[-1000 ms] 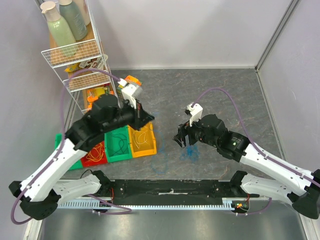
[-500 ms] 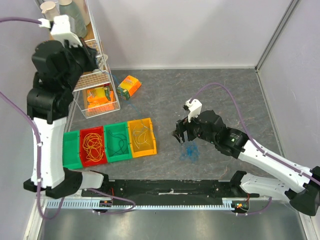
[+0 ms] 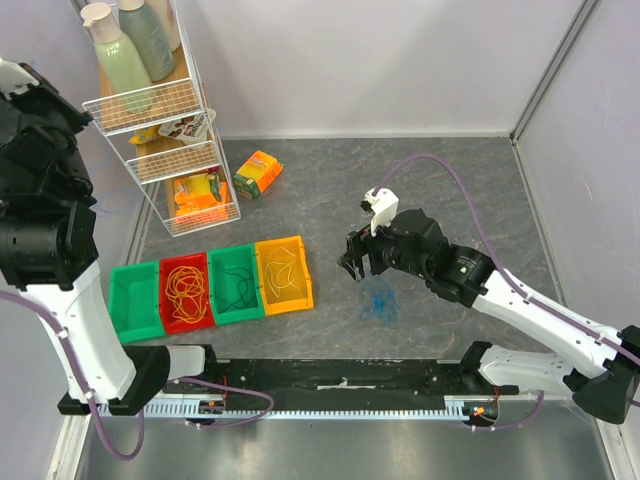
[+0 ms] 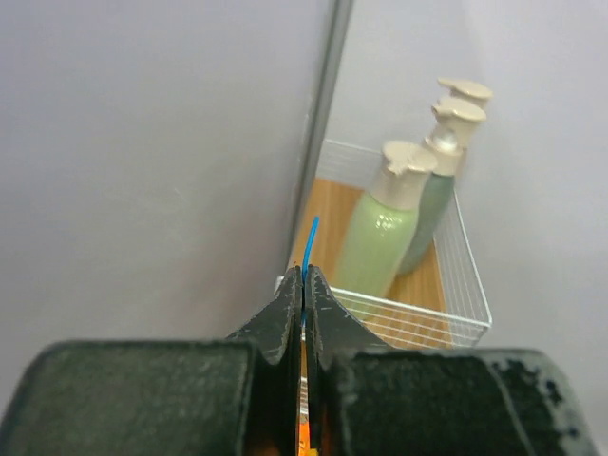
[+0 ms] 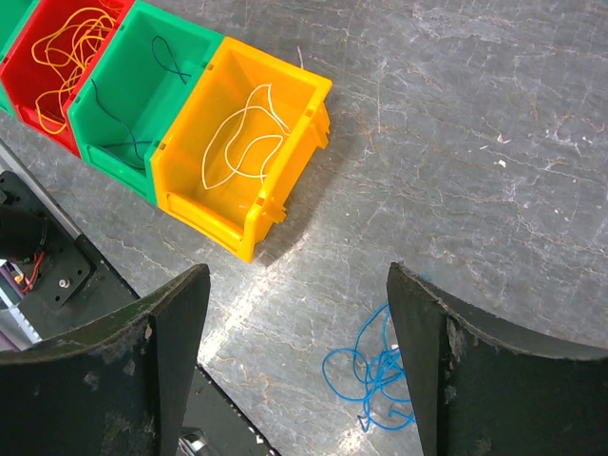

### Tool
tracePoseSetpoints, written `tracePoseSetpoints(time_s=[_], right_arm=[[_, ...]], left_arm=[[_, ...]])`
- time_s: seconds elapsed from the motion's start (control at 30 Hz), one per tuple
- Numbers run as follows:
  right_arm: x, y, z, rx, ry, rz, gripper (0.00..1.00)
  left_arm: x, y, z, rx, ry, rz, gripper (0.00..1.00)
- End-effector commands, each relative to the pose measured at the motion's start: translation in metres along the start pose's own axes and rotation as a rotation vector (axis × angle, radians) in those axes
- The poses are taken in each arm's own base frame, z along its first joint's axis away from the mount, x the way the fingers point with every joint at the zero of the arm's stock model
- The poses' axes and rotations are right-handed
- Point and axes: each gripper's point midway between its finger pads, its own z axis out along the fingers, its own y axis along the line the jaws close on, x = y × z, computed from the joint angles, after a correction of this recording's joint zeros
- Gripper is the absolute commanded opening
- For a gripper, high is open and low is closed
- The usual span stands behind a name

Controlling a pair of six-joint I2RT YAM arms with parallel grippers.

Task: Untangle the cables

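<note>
A tangled bunch of blue cables (image 3: 378, 300) lies on the grey table; it also shows in the right wrist view (image 5: 375, 375). My right gripper (image 3: 357, 268) hovers just left of and above it, open and empty (image 5: 296, 275). My left arm is raised high at the far left beside the wire rack. In the left wrist view my left gripper (image 4: 304, 275) is shut on a thin blue cable (image 4: 311, 237) whose end sticks out past the fingertips. Orange cables (image 3: 187, 288), a dark green cable (image 3: 236, 284) and a white cable (image 3: 283, 270) lie in separate bins.
Four bins stand in a row at the front left: empty green bin (image 3: 118, 305), red bin (image 3: 165, 300), green bin (image 3: 215, 295), yellow bin (image 3: 303, 280). A white wire rack (image 3: 190, 215) with bottles (image 3: 125, 60) and snack packs stands at the back left. An orange packet (image 3: 258, 172) lies beside it.
My left arm has swung from over the bins up and to the far left, past the rack. My right gripper has shifted slightly up and left over the blue bunch.
</note>
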Motion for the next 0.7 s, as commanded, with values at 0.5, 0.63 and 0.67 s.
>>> tracePoseSetpoints(time_s=[0.5, 0.63, 0.67], right_arm=[[0.007, 0.006, 0.004, -0.021, 0.04, 0.031, 0.83], [0.007, 0.005, 0.004, -0.015, 0.045, 0.028, 0.82], [0.007, 0.005, 0.005, -0.018, 0.046, 0.028, 0.82]], left_arm=[[0.086, 0.089, 0.026, -0.397, 0.054, 0.174, 0.01], [0.086, 0.094, 0.028, -0.39, 0.063, 0.15, 0.02], [0.082, 0.092, 0.027, -0.376, 0.059, 0.144, 0.02]])
